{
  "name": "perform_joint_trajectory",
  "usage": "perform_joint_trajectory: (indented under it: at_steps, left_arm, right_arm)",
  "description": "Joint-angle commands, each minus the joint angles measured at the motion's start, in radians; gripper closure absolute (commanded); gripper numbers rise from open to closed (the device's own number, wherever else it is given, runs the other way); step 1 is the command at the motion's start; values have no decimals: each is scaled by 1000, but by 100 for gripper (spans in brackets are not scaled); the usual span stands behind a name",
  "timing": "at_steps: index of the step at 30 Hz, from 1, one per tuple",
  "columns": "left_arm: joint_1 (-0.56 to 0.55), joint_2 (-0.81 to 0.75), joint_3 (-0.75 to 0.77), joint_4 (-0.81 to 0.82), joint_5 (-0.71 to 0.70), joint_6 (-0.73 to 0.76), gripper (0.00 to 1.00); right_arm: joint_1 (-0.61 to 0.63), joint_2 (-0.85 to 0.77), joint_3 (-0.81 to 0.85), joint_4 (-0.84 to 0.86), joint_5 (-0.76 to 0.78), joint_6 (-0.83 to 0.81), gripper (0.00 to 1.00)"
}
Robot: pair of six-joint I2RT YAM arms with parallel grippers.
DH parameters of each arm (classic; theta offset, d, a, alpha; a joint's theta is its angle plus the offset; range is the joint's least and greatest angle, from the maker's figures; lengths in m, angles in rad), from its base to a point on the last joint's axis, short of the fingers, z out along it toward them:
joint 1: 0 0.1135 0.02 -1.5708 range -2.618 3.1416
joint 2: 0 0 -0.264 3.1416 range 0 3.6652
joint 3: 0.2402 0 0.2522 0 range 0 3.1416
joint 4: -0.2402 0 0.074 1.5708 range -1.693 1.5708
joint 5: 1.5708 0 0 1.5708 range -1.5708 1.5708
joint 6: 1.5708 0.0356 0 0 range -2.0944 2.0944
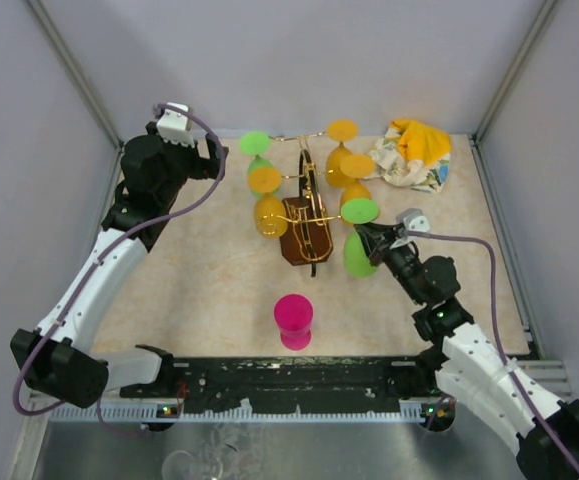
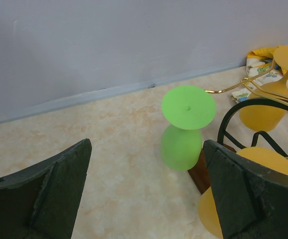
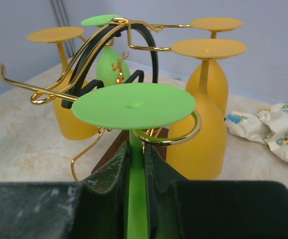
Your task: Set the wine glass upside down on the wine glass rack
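Observation:
The wine glass rack (image 1: 304, 215) stands mid-table, gold arms spreading from a dark brown oval frame. My right gripper (image 1: 371, 240) is shut on the stem of a green wine glass (image 1: 359, 212), held upside down with its base up at the rack's near right side. In the right wrist view the fingers (image 3: 115, 167) pinch the stem (image 3: 136, 164). The green base disc (image 3: 134, 104) sits just above a gold curled arm end (image 3: 181, 134), which lies to the right of the stem. My left gripper (image 1: 214, 155) is open and empty at the rack's far left, near a hanging green glass (image 2: 186, 124).
Three orange glasses (image 1: 269, 212) and one green glass (image 1: 256, 145) hang upside down on the rack. A pink glass (image 1: 293, 320) stands on the table in front of the rack. A crumpled yellow and white cloth (image 1: 414, 152) lies at the back right. Walls enclose the table.

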Motion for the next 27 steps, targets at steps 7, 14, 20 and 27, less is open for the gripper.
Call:
perform_joint_trajectory:
  at_steps: [7,14,20,27]
  left_arm:
    - [8,-16,-3,34,5,0,1]
    - [8,-10,-2,39,8,-3,1]
    - [8,-7,-2,46,13,-4,1]
    - [8,-12,-6,42,14,-7,1]
  right_arm:
    - [0,8,-24,131,179,7,100]
    - [0,5,-54,184,220,-3,100]
    - [0,-88,-56,98,242,-27,100]
    - [0,-151,-53,10,250,-47,100]
